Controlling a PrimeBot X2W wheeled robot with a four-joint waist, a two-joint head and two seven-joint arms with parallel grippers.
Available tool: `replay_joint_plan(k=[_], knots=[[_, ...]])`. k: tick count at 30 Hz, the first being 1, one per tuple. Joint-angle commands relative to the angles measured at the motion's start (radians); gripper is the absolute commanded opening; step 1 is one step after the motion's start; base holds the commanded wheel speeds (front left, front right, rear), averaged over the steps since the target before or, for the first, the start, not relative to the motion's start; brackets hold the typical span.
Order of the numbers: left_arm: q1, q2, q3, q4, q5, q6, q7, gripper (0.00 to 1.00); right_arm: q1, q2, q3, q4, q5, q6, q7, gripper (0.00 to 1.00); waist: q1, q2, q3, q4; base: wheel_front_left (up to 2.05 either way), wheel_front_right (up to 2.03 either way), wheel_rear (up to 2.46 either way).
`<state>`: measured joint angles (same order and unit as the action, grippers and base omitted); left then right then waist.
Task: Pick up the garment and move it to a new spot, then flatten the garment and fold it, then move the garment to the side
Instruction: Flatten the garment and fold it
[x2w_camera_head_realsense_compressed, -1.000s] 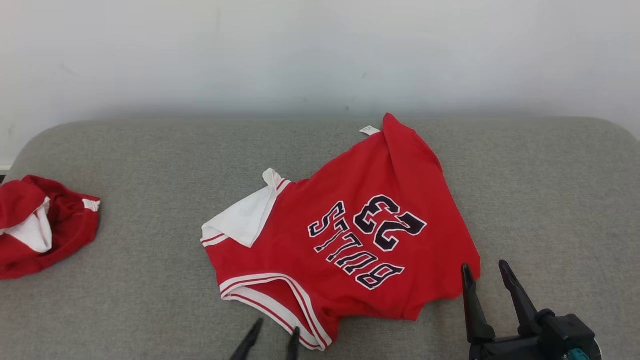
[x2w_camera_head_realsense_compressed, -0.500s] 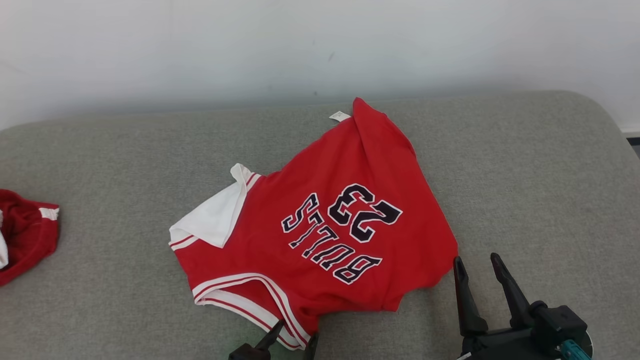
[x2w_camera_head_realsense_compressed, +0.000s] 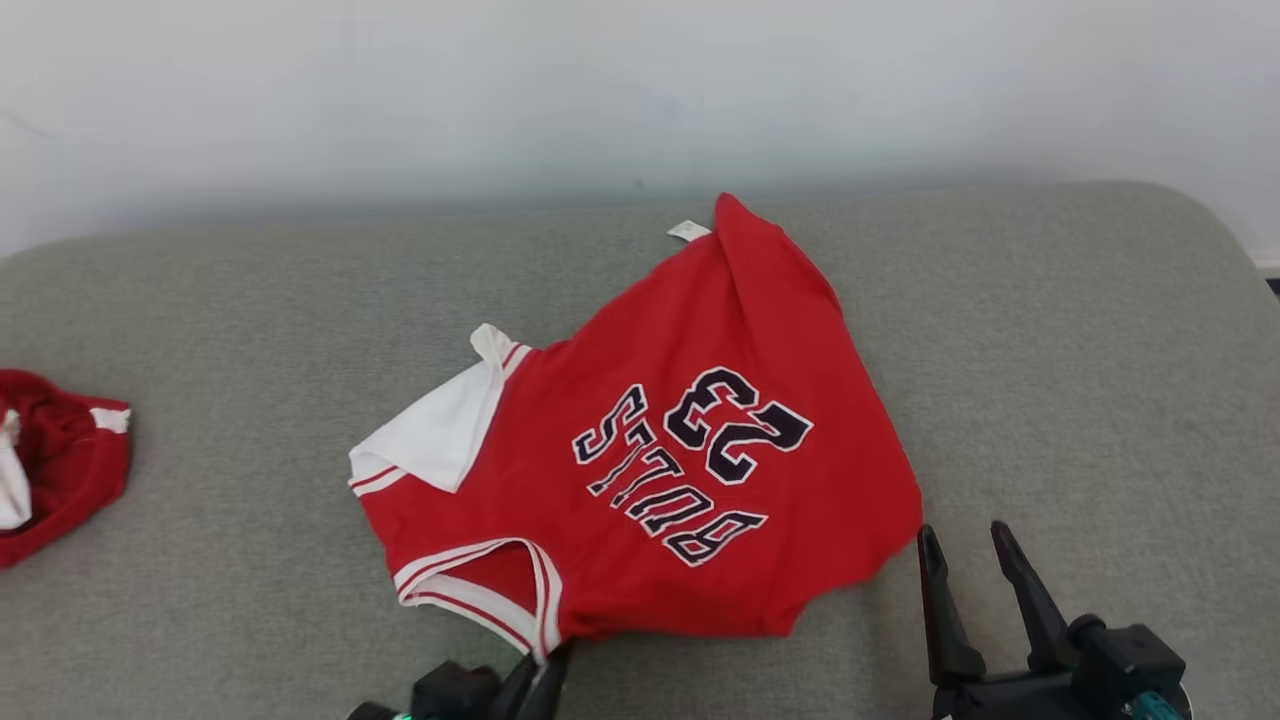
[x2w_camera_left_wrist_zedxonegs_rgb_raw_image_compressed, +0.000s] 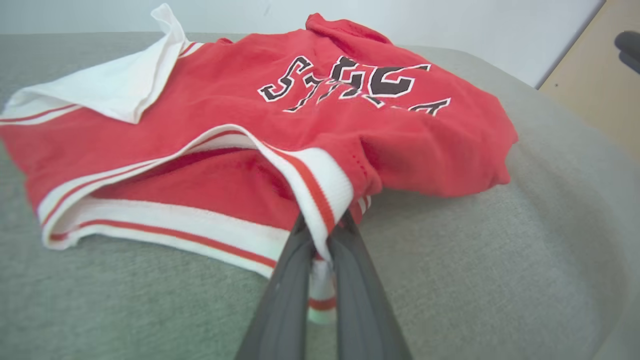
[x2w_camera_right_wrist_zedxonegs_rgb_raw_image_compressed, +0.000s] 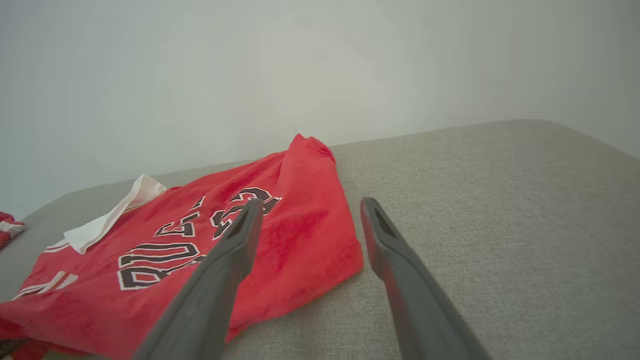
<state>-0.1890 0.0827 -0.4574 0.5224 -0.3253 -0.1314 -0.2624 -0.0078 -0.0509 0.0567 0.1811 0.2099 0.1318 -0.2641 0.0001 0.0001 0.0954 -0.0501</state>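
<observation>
The garment (x2w_camera_head_realsense_compressed: 690, 440) is a red jersey with dark "BULLS 23" lettering and white-and-red trim, lying crumpled on the grey cushion (x2w_camera_head_realsense_compressed: 1050, 380). My left gripper (x2w_camera_head_realsense_compressed: 545, 665) at the bottom edge is shut on the garment's white striped trim; in the left wrist view the gripper (x2w_camera_left_wrist_zedxonegs_rgb_raw_image_compressed: 322, 225) pinches that trim (x2w_camera_left_wrist_zedxonegs_rgb_raw_image_compressed: 320, 195) between its fingers. My right gripper (x2w_camera_head_realsense_compressed: 965, 545) stands open just off the garment's near right corner, nothing between its fingers. In the right wrist view the gripper (x2w_camera_right_wrist_zedxonegs_rgb_raw_image_compressed: 310, 210) hovers above the garment (x2w_camera_right_wrist_zedxonegs_rgb_raw_image_compressed: 200, 250) edge and the cushion.
A second red-and-white garment (x2w_camera_head_realsense_compressed: 50, 460) lies bunched at the cushion's far left. A pale wall (x2w_camera_head_realsense_compressed: 640, 90) rises behind the cushion. Bare grey cushion stretches to the right of the jersey (x2w_camera_head_realsense_compressed: 1100, 330).
My left gripper moved in and shut on the jersey's striped trim, bunching that corner. The head camera shifted, so the whole scene slid left. The right gripper stays open.
</observation>
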Motion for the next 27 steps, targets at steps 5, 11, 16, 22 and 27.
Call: replay_joint_plan(k=[5,11,16,22,27], knots=[[0.056,0.087,-0.023,-0.055,-0.024,0.002,-0.003,0.0,0.022,0.001,0.009,0.016,0.024,-0.002,0.0,1.0,-0.0001,-0.0001,-0.041,0.06,0.0,0.0,0.0],[0.113,0.187,-0.051,-0.118,-0.059,0.002,0.006,0.0,0.031,0.001,0.005,0.028,0.034,-0.002,0.0,1.0,-0.0001,-0.0001,-0.054,0.099,0.0,0.0,0.0],[0.161,0.245,-0.064,-0.152,-0.098,0.002,0.048,0.0,0.026,0.001,-0.006,0.046,0.027,-0.002,0.0,1.0,-0.0001,-0.0001,-0.048,0.114,0.0,0.0,0.0],[0.17,0.229,-0.068,-0.115,-0.126,0.003,0.035,0.0,0.034,0.001,-0.008,0.066,0.017,-0.002,0.0,1.0,-0.0001,-0.0001,-0.055,0.112,0.0,0.0,0.0],[0.151,0.205,-0.059,-0.07,-0.119,0.011,0.011,1.0,0.029,0.0,-0.005,0.088,0.01,-0.002,0.0,1.0,-0.0001,-0.0001,-0.057,0.108,0.0,0.0,0.0]])
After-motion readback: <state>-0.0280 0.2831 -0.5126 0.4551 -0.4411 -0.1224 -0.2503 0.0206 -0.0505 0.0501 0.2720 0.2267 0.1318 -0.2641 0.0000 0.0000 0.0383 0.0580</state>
